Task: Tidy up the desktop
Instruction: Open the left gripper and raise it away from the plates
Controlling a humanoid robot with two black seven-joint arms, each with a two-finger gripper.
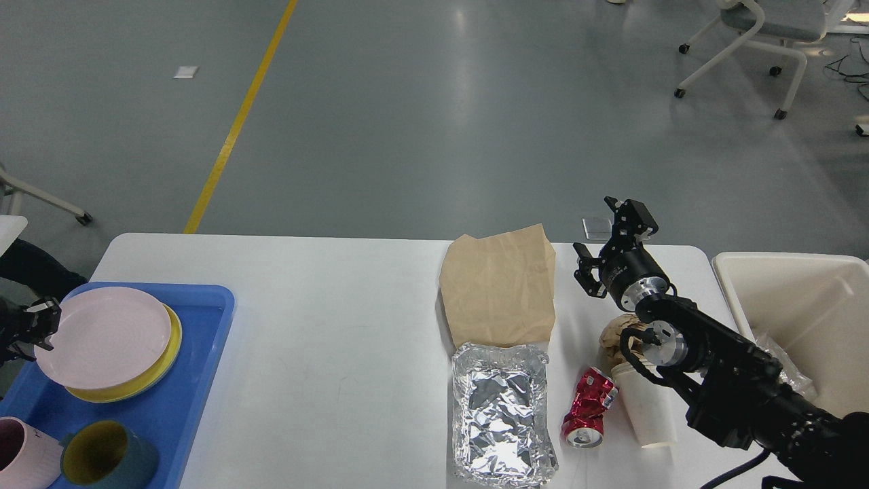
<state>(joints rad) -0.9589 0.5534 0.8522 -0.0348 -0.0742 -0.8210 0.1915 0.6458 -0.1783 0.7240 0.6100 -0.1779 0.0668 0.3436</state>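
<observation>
The white desktop (326,319) carries a flat brown paper bag (499,285), a crumpled foil tray (502,414), a crushed red can (587,407), a white paper cup (645,407) and a ball of brown paper (613,336). My right gripper (606,239) is open and empty, held above the desktop just right of the paper bag. My left gripper (39,324) is at the far left, shut on the left rim of a pink plate (102,336). The plate lies on a yellow plate (166,350) in the blue tray (200,339).
A pink mug (20,462) and a teal mug (102,462) stand at the front of the blue tray. A cream bin (808,305) holding clear plastic wrap stands off the desktop's right end. Chairs stand on the grey floor behind.
</observation>
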